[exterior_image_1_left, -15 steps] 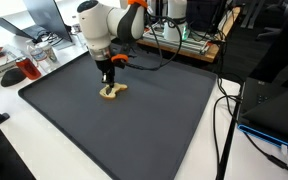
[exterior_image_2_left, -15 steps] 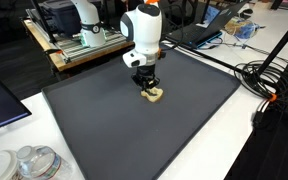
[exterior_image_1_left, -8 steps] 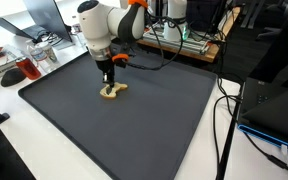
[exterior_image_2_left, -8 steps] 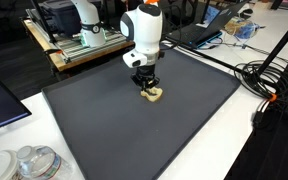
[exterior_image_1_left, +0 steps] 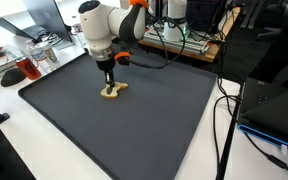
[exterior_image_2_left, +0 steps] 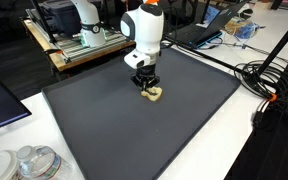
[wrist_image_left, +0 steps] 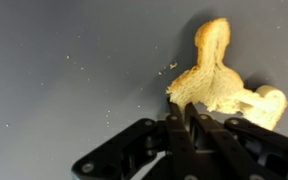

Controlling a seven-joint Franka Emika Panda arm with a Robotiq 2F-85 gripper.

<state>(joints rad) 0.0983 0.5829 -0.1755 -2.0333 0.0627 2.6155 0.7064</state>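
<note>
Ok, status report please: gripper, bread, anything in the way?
Gripper shut, tips at the bread edge. Bread flat on the mat. Only crumbs nearby.

Matt grey mat (wrist_image_left: 64,50) under a rough, crumbly bread piece (wrist_image_left: 219,85).

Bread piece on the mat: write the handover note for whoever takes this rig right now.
Gripper: shut, pointing down, with its fingertips at the edge of the bread piece. The views do not show whether it pinches that edge.
Bread piece: lies flat on the dark mat, directly under the gripper in both exterior views. Crumbs are scattered beside it.
Done: gripper is down at the piece with its jaws closed.
Left: the piece is not lifted; it rests on the mat.
</note>
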